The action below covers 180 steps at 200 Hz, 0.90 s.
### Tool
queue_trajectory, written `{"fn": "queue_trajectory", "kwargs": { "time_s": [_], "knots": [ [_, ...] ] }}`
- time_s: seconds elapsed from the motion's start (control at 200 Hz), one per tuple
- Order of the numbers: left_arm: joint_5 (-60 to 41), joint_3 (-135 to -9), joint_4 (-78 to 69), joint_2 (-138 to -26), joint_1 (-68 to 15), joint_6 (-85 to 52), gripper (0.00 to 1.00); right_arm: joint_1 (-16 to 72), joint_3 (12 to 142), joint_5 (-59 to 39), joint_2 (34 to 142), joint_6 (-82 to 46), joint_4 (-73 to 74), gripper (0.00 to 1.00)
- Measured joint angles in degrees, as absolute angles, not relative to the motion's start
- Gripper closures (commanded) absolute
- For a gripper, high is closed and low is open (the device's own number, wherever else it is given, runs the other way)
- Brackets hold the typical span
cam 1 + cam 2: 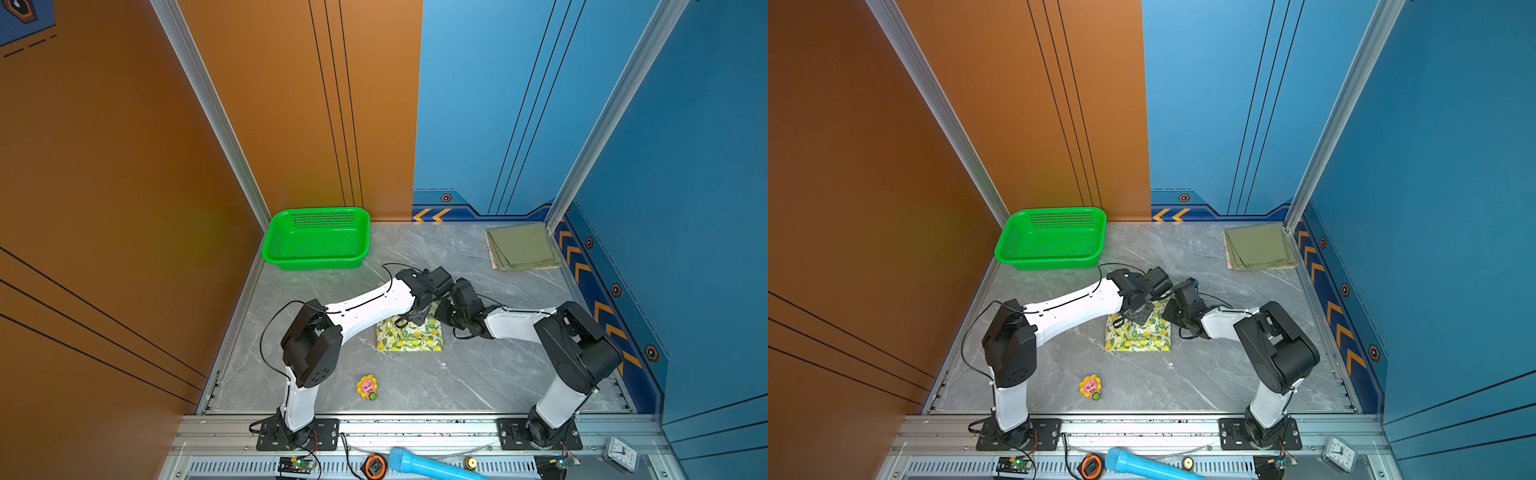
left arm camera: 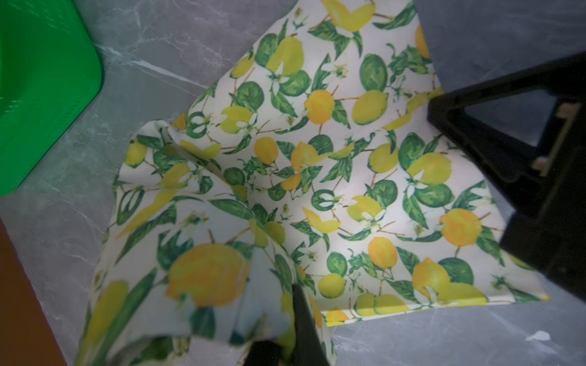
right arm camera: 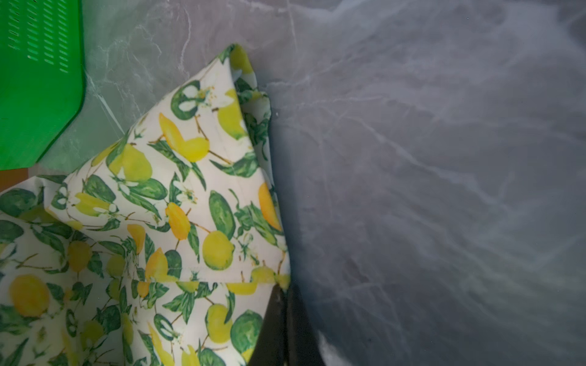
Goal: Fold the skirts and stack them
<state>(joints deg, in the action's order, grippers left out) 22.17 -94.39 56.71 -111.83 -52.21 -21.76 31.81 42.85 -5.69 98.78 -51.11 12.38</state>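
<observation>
Where the front rail runs nearest the camera, a light-blue cylinder point(image 1: 428, 465) lies beside an orange-and-black tape measure point(image 1: 375, 466), and a small clock point(image 1: 621, 455) sits toward the right end. Just past the rail, a little sunflower toy point(image 1: 367, 387) rests on the grey marbled tabletop point(image 1: 478, 374), a little to the right of the left arm's base.

Farther in, at the middle of the tabletop, the lemon skirt point(image 1: 411, 338) lies folded into a rough rectangle, and both arms bend over its far edge. The left fingers point(image 2: 301, 317) are clenched on a bunch of its cloth, which rises off the tabletop into them in the left wrist view. The right fingers point(image 3: 276, 317) are pressed together on the side edge of the same skirt, low at the tabletop.

Beyond the arms, a green mesh basket point(image 1: 316, 245) stands in the far left corner. In the far right corner the olive skirt point(image 1: 523, 247) lies folded flat on the pastel skirt point(image 1: 493, 257), whose edge shows along the olive skirt's left and near sides.
</observation>
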Motion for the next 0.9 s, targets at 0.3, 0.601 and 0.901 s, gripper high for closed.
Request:
{"fn": "queue_trajectory", "kwargs": {
  "time_s": [0.3, 0.601, 0.901],
  "knots": [
    [16.1, -101.9, 57.1, -115.7, -52.5, -21.9, 1.0, 32.0, 38.4, -5.8, 99.1, -56.2, 21.9, 0.96],
    [8.9, -106.9, 56.8, -120.6, -52.1, -23.5, 1.0, 32.3, 35.8, -5.8, 99.8, -59.1, 28.2, 0.93],
    [2.0, -107.1, 55.9, -122.8, -50.7, -25.8, 0.73, 32.0, 33.1, -5.7, 98.6, -60.9, 32.9, 0.65]
  ]
}}
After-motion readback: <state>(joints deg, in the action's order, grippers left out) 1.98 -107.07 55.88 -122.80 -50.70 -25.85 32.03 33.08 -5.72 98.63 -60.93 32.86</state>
